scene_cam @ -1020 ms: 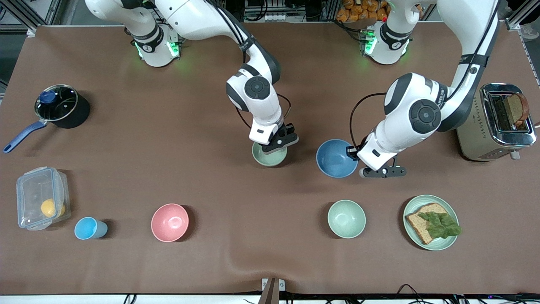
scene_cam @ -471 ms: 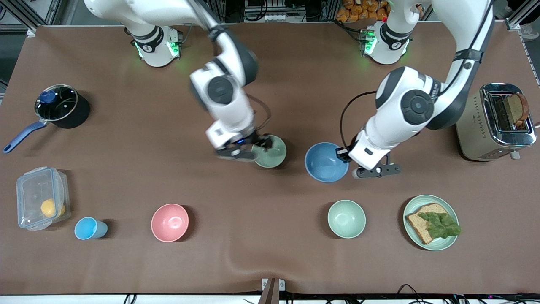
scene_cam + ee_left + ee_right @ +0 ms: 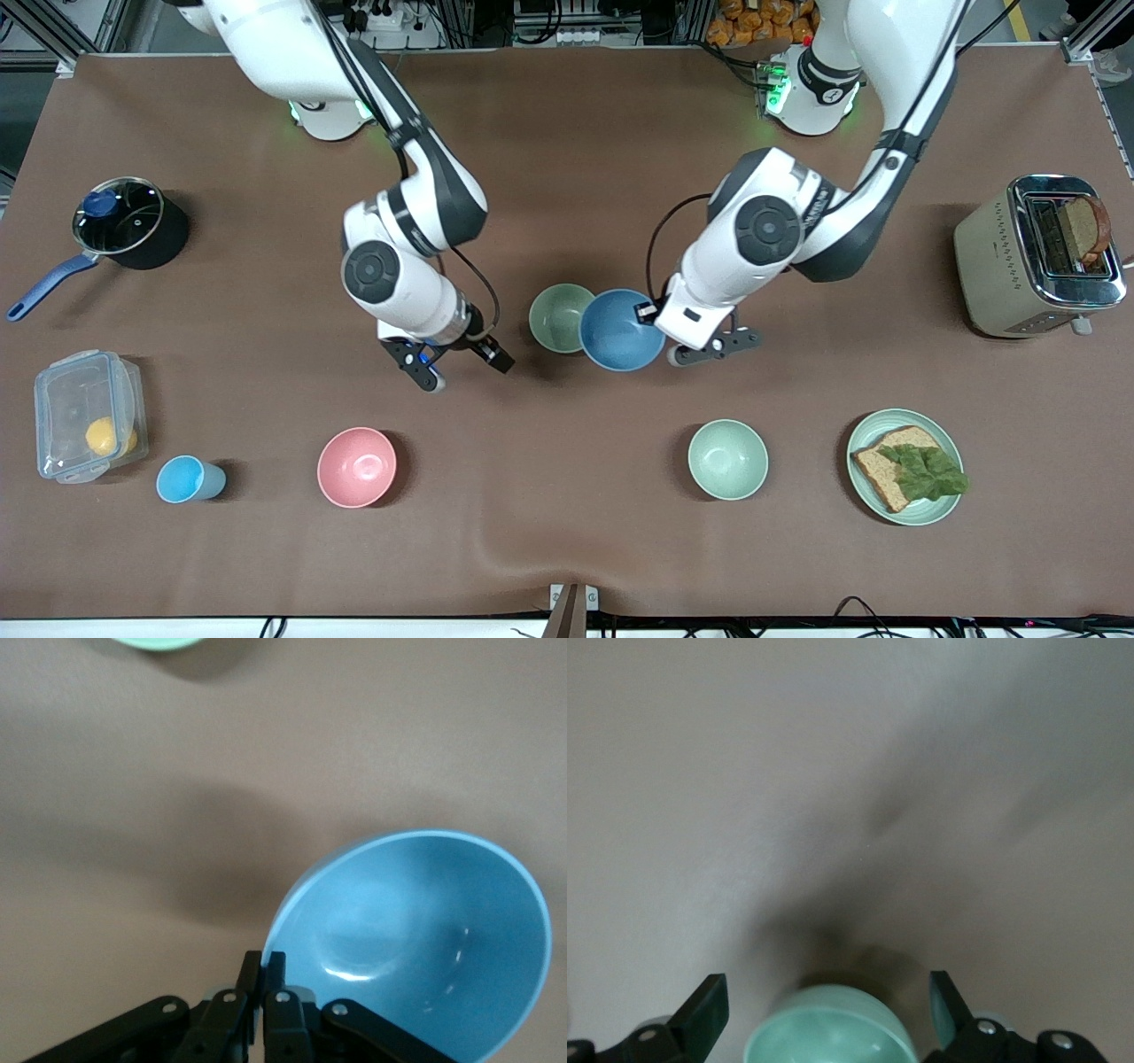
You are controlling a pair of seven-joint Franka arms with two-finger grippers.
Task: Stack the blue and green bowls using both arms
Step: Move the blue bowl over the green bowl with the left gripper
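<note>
Left tool pinches the blue bowl aloft, overlapping the resting green bowl (stack unfinished); right tool spread, empty.

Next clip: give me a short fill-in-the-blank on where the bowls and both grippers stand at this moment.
1. The left gripper is shut on the rim of the ____ bowl.
2. The right gripper hangs with its jaws ____, holding nothing.
3. The blue bowl overlaps the rim of the ____ bowl.
4. The green bowl rests on the ____.

Missing words: blue; open; green; table
</note>
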